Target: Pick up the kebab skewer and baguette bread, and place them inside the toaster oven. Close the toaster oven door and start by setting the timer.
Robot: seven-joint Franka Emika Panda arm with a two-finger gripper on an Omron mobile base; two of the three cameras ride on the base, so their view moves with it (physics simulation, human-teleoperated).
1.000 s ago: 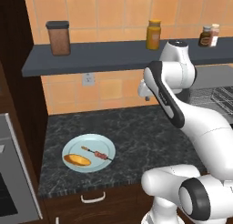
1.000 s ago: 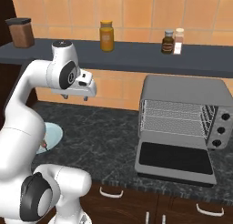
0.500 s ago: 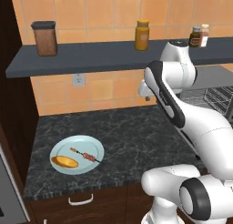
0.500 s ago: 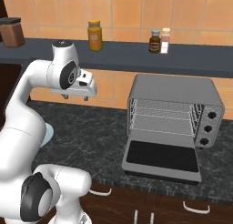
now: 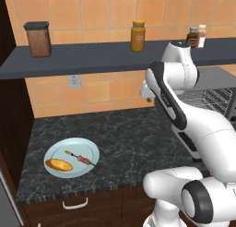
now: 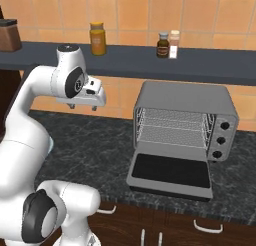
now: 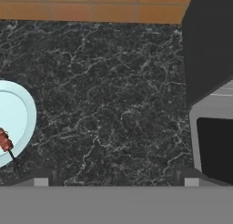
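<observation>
While the gripper [image 6: 82, 106] hangs wide open, holding nothing | kebab skewer [image 5: 79, 158] beside baguette bread [image 5: 59, 164] on plate [image 5: 90, 150] | toaster oven door [image 6: 170, 171] down.

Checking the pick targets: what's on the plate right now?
On the plate lie the baguette bread and the kebab skewer, side by side. Whether they touch cannot be told.

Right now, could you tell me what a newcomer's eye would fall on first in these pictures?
Probably the toaster oven on the right of the dark counter, its toaster oven door folded down flat and the wire racks bare. Next, the pale blue plate at the counter's left end, bearing the baguette bread and the kebab skewer side by side. The open pincer hangs high above the counter between them.
</observation>
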